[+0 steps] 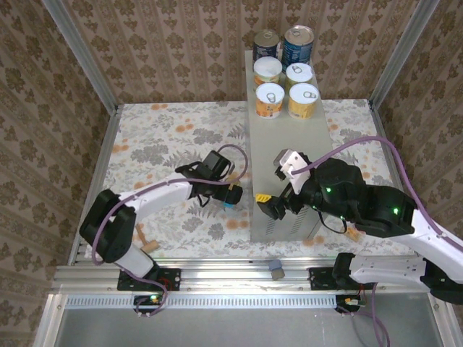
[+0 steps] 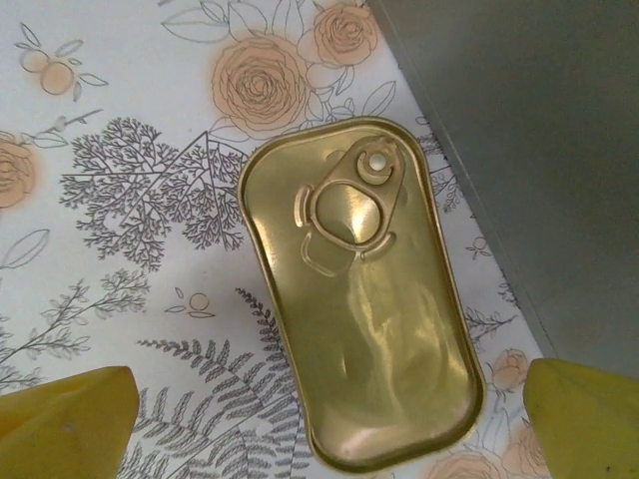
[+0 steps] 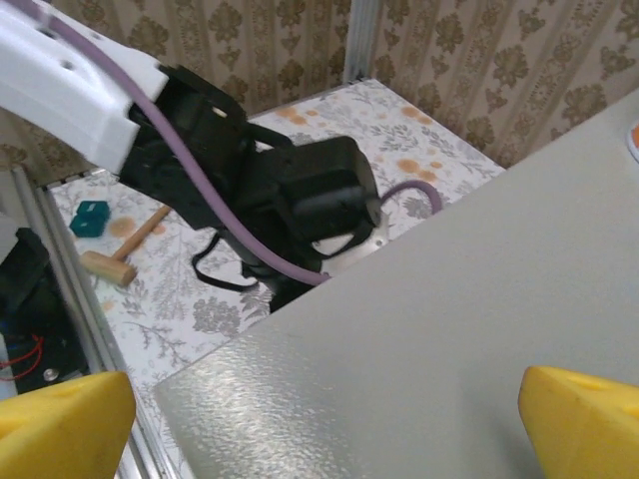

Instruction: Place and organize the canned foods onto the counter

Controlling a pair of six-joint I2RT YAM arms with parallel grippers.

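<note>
Cans (image 1: 299,76): six stand upright on the counter (image 1: 289,166) at its 12 o'clock end, two blue cans (image 1: 298,45) at the back and four yellow cans (image 1: 269,100) in a two-by-two block in front of them. The gold tin (image 2: 359,299) is off the counter. It lies flat and lid up on the tabletop (image 1: 159,130) at the counter's 9 o'clock side, just beside the wall with a thin strip of cloth between, pull tab at the tin's 12 o'clock end. Left fingers (image 2: 65,419) are spread wide, with the tin's 6 o'clock end between the pads; no contact visible. Right fingers (image 3: 60,424) are also spread wide, over the counter's 6 o'clock end, holding nothing. A mallet (image 1: 148,244) lies at the tabletop's 7 o'clock.
</note>
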